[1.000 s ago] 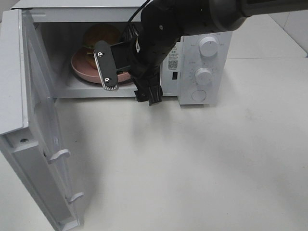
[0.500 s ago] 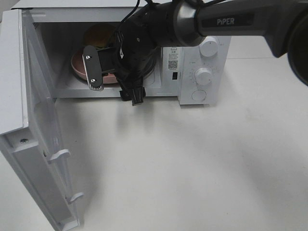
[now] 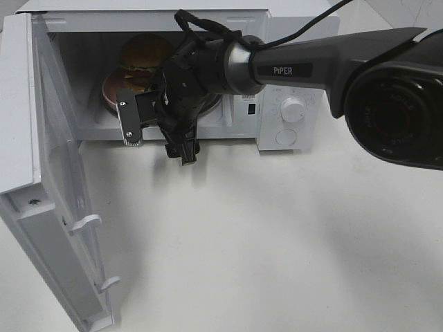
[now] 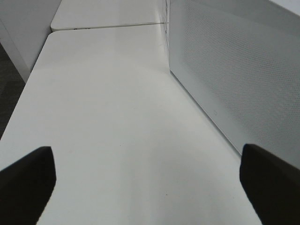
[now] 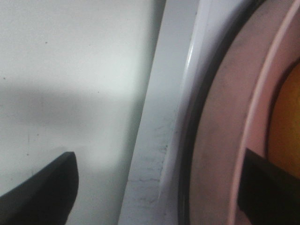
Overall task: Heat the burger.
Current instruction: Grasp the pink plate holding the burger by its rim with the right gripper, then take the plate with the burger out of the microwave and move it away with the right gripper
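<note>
**Both sets of jaws standing wide, burger sitting inside the open microwave**

I am seeing both sets of jaws spread wide, the left with nothing between them, the right with the plate's rim between them. The right gripper (image 3: 142, 114) is hanging at the mouth of the oven cavity, one silver-edged finger (image 3: 129, 123) showing at the near left of the opening. In its wrist view one dark fingertip is lying over the table and the other over the plate, and I cannot tell whether that tip is touching the plate. The left gripper (image 4: 150, 180) is out of the high view; its own camera is showing its two dark fingertips far apart above bare table, beside a perforated white panel (image 4: 239, 75).

Going from big to small: the white table (image 3: 291, 235) is filling most of the high view. At its far left the white microwave (image 3: 291, 41) is standing with its door (image 3: 41, 180) swung out toward the near left, the control knobs (image 3: 293, 109) on its right side. The right arm (image 3: 311, 66), dark and marked PIPER, is reaching in from the right and crossing in front of the cavity.

Inside, toward the far left of the cavity, the burger (image 3: 145, 52) is sitting on a round pink plate (image 3: 111, 88), the plate resting on a dark round turntable. The arm's wrist is covering the right part of the plate, so I am seeing only the bun top and a strip of green and yellow filling.
</note>
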Action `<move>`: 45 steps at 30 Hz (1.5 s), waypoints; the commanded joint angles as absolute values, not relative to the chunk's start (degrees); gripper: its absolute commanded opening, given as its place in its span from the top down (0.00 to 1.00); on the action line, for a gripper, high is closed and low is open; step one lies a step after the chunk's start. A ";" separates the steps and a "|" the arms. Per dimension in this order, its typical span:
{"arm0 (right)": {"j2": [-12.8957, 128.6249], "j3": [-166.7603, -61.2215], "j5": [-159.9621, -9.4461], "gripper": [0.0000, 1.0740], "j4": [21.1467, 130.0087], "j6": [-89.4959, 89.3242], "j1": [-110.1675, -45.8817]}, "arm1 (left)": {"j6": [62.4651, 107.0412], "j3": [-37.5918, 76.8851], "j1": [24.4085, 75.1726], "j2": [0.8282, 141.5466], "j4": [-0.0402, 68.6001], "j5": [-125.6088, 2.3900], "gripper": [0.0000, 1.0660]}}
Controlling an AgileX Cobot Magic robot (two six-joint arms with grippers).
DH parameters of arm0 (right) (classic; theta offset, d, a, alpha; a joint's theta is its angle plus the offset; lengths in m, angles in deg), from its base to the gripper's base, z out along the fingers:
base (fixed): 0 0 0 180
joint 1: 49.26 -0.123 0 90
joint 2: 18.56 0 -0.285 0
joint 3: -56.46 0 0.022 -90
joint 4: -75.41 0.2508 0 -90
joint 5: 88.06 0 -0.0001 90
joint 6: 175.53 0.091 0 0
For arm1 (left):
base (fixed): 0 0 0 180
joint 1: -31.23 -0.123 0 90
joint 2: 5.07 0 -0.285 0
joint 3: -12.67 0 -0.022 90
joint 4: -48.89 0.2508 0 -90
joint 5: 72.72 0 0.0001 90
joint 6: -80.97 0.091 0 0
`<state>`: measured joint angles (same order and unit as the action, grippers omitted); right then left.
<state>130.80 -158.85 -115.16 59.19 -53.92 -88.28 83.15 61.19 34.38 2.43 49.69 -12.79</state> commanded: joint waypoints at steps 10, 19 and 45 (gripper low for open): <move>131.38 -159.66 -115.90 0.29 59.13 -49.96 -88.17 | 83.15 61.36 34.15 1.23 50.04 -13.25 0.06; 129.66 -159.66 -119.68 0.29 58.90 -48.19 -87.19 | 83.15 61.36 34.15 1.23 50.04 -13.25 0.06; 126.68 -158.05 -126.85 1.00 67.38 -57.35 -87.94 | 83.15 61.36 34.15 1.23 50.04 -13.25 0.06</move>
